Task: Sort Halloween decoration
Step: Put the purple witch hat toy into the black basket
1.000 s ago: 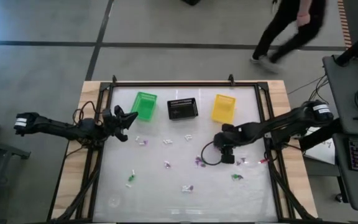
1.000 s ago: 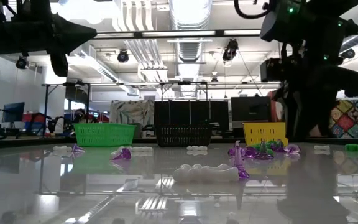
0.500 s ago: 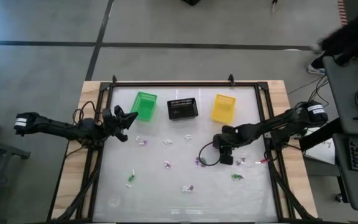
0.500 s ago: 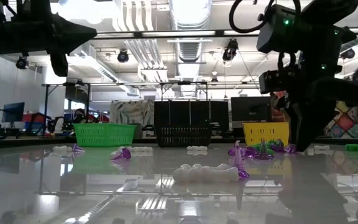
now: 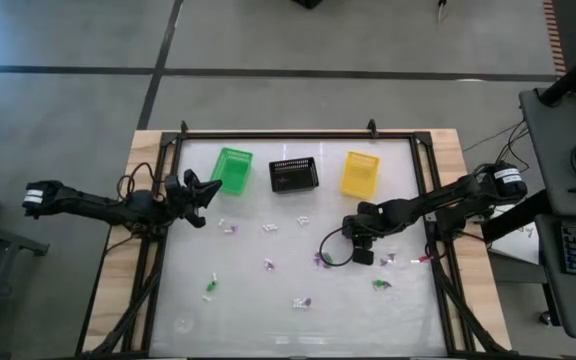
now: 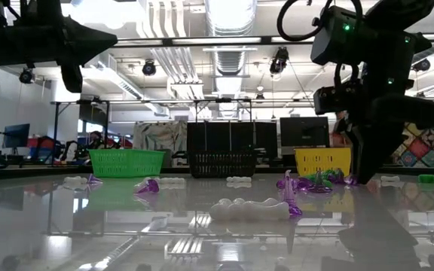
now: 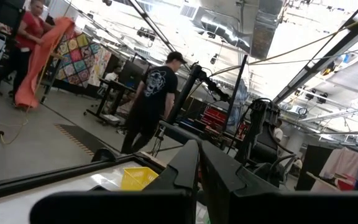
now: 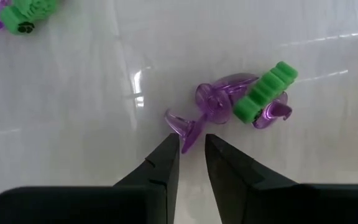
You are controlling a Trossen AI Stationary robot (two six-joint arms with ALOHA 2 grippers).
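White glossy desk (image 5: 268,310) in a wooden frame; along the far edge, green basket (image 5: 232,168), black basket (image 5: 293,175), yellow basket (image 5: 359,173); scattered across the middle, tiny white, purple and green trinkets (image 5: 268,264)

Brightly lit from overhead ceiling strips (image 6: 228,15), blown out to white in the low view. Glossy white table (image 5: 268,300) mirroring those lights, with a glare streak just ahead of the right gripper (image 8: 191,152). Dark arms reduced to silhouettes against the bright room. Soft, slightly blurred background behind the left gripper (image 7: 199,163).
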